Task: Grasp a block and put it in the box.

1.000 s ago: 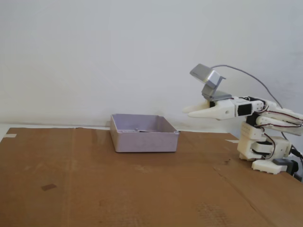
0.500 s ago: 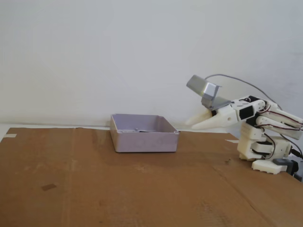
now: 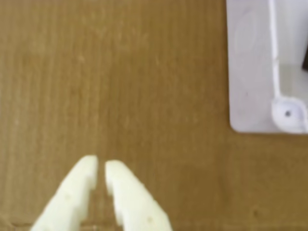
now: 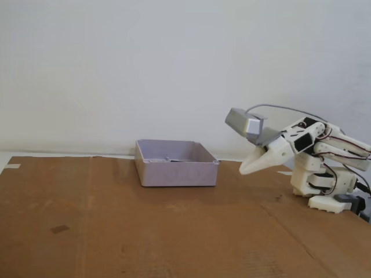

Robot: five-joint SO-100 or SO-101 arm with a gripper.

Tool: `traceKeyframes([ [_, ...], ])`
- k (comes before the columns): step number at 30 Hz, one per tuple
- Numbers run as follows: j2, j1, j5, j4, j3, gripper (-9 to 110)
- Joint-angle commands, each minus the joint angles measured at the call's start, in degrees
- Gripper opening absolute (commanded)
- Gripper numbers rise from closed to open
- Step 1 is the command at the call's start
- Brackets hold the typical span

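The box [image 4: 177, 171] is a shallow, square, pale lavender-grey tray with low walls and a thin rim, standing on the brown cardboard sheet [image 4: 145, 231] that covers the counter, toward the back near the white wall [image 4: 145, 69]. In the wrist view its corner [image 3: 260, 72] fills the upper right, showing a smooth pale floor, a raised inner ridge and a round moulded boss with a small hole at the corner. At the very right edge of that view a sliver of something matt black [image 3: 305, 57] sits inside the box; it may be the block, though too little shows to be sure.

The end effector [image 4: 243, 169] is white, pointing down and to the left in the fixed view, off to the right of the box and apart from it, above the cardboard. A grey camera housing [image 4: 243, 123] rides above it. In the wrist view its two pale fingers [image 3: 101, 166] stand with only a thin slit between them, holding nothing.
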Motion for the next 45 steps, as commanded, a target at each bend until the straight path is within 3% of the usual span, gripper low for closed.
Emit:
traceKeyframes([
  [1,3.34,0.26,-0.53,2.72,2.20,0],
  [28,3.34,0.26,0.00,27.95,2.20,0],
  [45,3.34,-0.09,-0.35,36.91,2.20,0],
])
